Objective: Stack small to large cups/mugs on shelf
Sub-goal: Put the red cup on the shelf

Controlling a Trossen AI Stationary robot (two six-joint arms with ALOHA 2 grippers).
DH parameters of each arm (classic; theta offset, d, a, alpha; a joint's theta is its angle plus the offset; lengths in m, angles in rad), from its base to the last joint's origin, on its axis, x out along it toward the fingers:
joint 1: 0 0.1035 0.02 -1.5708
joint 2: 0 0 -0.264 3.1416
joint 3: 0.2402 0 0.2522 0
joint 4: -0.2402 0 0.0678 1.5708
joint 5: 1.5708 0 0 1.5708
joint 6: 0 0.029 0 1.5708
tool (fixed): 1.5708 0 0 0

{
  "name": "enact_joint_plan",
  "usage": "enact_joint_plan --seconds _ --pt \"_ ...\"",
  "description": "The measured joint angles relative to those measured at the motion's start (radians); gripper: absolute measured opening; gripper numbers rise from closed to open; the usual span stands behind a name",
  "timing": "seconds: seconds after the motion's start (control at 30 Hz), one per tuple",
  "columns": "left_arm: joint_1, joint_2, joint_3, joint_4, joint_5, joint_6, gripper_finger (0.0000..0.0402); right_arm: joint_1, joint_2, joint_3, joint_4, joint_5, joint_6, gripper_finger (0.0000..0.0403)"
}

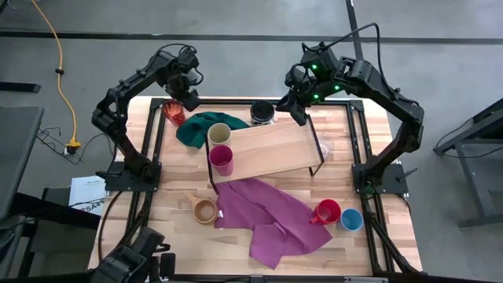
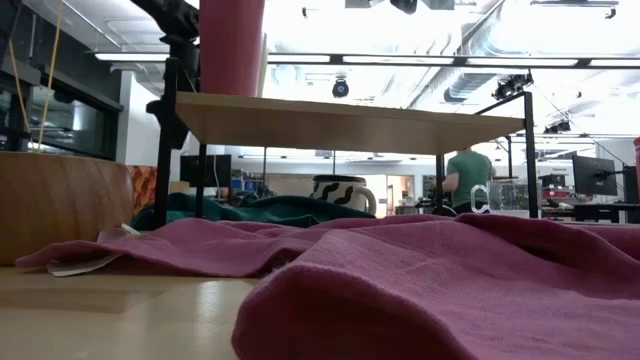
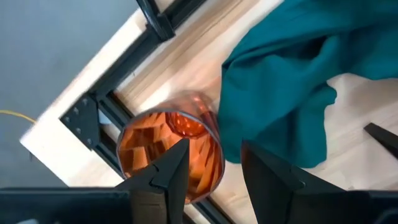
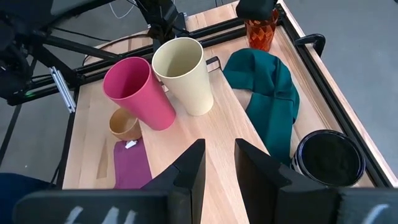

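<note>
The translucent red cup (image 3: 155,149) stands upright at the table's far left corner (image 1: 174,114), beside the green cloth (image 1: 200,126). My left gripper (image 3: 214,148) is open just above it, one finger over its mouth and one outside its wall. The cream cup (image 4: 183,74) and the magenta cup (image 4: 137,93) stand on the left end of the shelf (image 1: 271,145). My right gripper (image 4: 217,168) is open and empty over the shelf's far edge, next to the striped mug (image 1: 262,112). The clear glass (image 1: 326,147), wooden cup (image 1: 204,209), red mug (image 1: 326,212) and blue cup (image 1: 351,220) stand on the table. My left gripper comes at the red cup's rim (image 3: 214,158) from above, pointing down, with the cup's wall between its two open fingers. I cannot tell whether either finger touches the cup. The cup stands on the table.
A purple cloth (image 1: 267,220) lies crumpled on the near half of the table, partly under the shelf. Black frame rails (image 3: 118,112) run along the table's edges close to the red cup. A person (image 2: 468,175) stands in the room far behind the table.
</note>
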State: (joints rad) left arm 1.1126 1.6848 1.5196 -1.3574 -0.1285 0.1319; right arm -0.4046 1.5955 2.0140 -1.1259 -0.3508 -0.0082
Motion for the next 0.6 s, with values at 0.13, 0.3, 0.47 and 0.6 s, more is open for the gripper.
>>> enact_joint_plan --seconds 0.13,0.3,0.47,0.6 --pt "0.0 0.011 0.0 -0.016 0.002 -0.032 0.0131 0.0 0.0 0.0 -0.001 0.0 0.0 0.0078" --pt "0.0 0.018 0.0 -0.022 0.012 -0.077 0.0131 0.0 0.0 0.0 -0.009 -0.001 -0.012 0.0078" --pt "0.0 0.024 0.0 -0.02 0.012 -0.114 0.0131 0.0 0.0 0.0 -0.009 -0.002 -0.019 0.0078" --pt "-0.001 0.039 0.0 -0.02 0.008 -0.14 0.0131 0.0 0.0 0.0 -0.009 -0.008 -0.026 0.0078"
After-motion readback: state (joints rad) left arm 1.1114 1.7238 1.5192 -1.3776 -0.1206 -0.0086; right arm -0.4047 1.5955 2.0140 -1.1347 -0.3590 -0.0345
